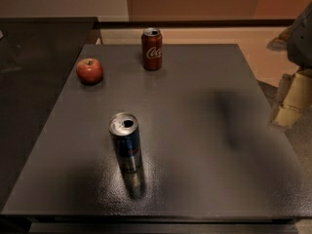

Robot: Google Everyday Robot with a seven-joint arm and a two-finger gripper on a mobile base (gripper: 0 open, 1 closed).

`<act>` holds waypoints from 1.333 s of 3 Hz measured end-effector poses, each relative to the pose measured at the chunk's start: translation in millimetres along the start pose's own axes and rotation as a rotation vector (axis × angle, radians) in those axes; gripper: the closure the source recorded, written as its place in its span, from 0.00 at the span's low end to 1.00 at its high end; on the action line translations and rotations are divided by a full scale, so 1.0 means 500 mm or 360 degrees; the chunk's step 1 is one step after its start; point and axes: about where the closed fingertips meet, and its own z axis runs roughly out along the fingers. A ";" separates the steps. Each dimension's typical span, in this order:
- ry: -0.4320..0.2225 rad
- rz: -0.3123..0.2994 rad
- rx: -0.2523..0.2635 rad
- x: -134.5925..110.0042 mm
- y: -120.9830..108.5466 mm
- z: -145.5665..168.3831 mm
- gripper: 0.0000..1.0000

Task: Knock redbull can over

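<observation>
Found the redbull can (126,141) upright on the dark desk (195,82), toward its front left, silver top facing up. Noted the pincer (291,104) hanging beyond the desk's right edge, well apart from that can and touching nothing; it was released, not clenched. Spotted also a red cola can (152,49) upright near the far edge and an apple (89,70) left of it.

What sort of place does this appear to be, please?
Probably an office break area or test room: a dark table holds a redbull can, a cola can and an apple, with tan flooring beyond. The tool hangs beside the table's right edge.
</observation>
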 end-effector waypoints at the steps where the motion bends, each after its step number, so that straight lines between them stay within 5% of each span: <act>1: -0.0075 -0.0087 -0.0025 -0.047 0.029 0.010 0.00; 4: -0.0690 -0.0222 -0.0271 -0.262 0.148 0.104 0.00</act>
